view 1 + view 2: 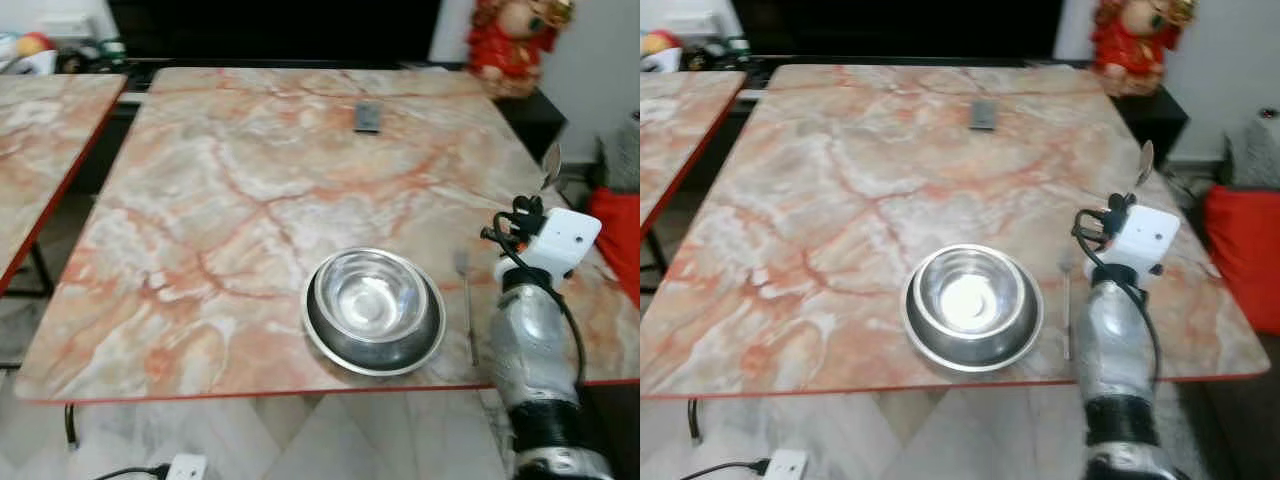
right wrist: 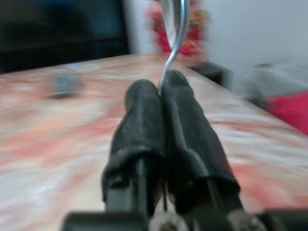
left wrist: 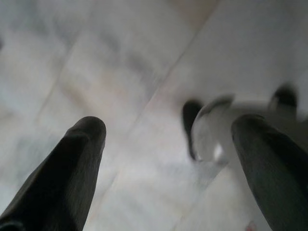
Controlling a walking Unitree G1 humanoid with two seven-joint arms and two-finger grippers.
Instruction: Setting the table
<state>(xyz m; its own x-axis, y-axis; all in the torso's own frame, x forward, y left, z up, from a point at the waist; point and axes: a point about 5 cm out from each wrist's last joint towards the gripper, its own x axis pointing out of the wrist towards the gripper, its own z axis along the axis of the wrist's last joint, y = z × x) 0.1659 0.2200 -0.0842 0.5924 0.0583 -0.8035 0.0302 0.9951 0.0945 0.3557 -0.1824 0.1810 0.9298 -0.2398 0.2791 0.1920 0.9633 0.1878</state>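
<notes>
Right gripper [image 2: 161, 91] clenched on the spoon [image 1: 1145, 160] — bowl [image 1: 972, 305] lies at its nine o'clock, fork [image 1: 1066, 315] between, lengthwise toward twelve.

head eyes overlook table [image 1: 250, 180], wrists close-up

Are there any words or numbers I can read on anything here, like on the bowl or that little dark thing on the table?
No text can be read anywhere.
Steel bowl: plain, no label or brand visible.
Small dark object at the table's far side: too small and blurred to read.
Fork beside the bowl: no marking visible.
Spoon held in the right pincer: plain metal, blurred.
White wrist housing: no lettering visible.
</notes>
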